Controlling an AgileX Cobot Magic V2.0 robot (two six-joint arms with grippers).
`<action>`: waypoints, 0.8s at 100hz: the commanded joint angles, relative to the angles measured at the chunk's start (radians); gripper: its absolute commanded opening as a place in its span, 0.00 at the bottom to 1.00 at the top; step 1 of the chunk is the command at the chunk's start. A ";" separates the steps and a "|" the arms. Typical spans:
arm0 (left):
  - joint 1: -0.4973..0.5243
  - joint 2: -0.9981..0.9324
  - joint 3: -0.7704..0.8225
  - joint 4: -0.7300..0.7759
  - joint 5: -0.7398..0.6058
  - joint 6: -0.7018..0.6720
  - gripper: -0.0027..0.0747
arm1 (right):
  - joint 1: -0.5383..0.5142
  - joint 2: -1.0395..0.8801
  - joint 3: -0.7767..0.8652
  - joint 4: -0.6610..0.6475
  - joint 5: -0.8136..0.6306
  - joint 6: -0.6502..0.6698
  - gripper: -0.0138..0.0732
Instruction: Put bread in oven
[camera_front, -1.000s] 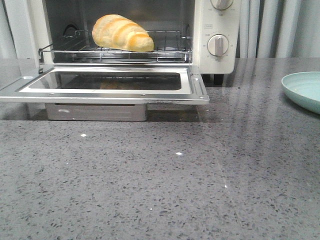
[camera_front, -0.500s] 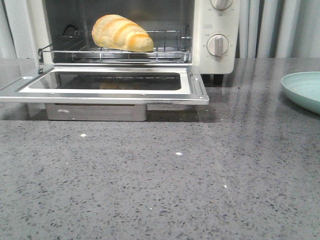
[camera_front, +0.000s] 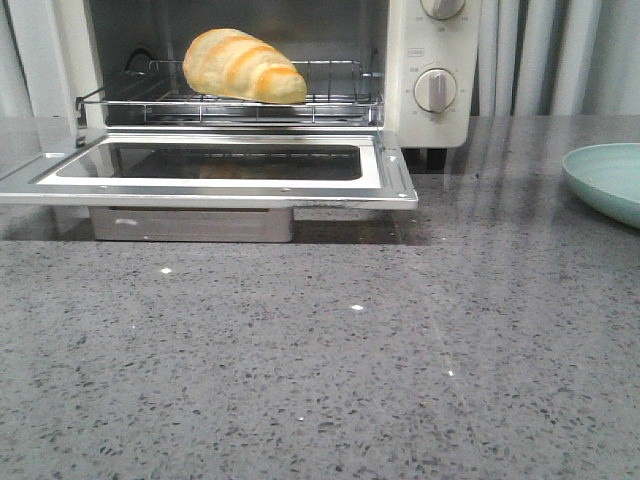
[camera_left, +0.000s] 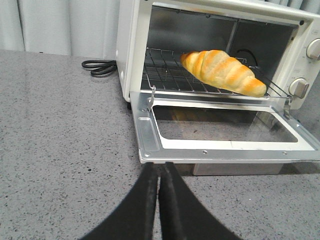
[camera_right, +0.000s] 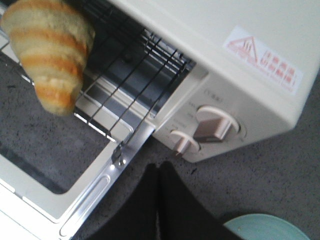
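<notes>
Nothing on the counter has really shifted since a second ago: the bread (camera_front: 245, 65) sat on the wire rack (camera_front: 330, 105) then and sits there now, at most nudged a hair. It is a plump, ridged roll, golden crust banded with paler cream, tapering to a point that hangs past the rack's front edge. The oven (camera_front: 425, 70) is a cream-white box with two round knobs, and its glass-windowed door (camera_front: 215, 170), framed in bright metal, lies folded down flat over the speckled grey stone counter (camera_front: 330, 370). A pale green plate (camera_front: 610, 180) sits off to the right. My left gripper (camera_left: 159, 172) has its smooth black fingers pressed together, holding nothing, just before the door's edge. My right gripper (camera_right: 159, 172) is likewise closed and empty, above the oven's knob side.
</notes>
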 joint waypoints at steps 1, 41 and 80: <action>0.004 0.012 -0.026 -0.016 -0.071 0.000 0.01 | -0.018 -0.130 0.096 -0.008 -0.129 0.018 0.09; 0.004 0.012 -0.026 -0.016 -0.071 0.000 0.01 | -0.145 -0.518 0.692 0.100 -0.481 0.051 0.09; 0.004 0.012 -0.026 -0.016 -0.071 0.000 0.01 | -0.323 -0.859 1.046 0.166 -0.604 0.051 0.09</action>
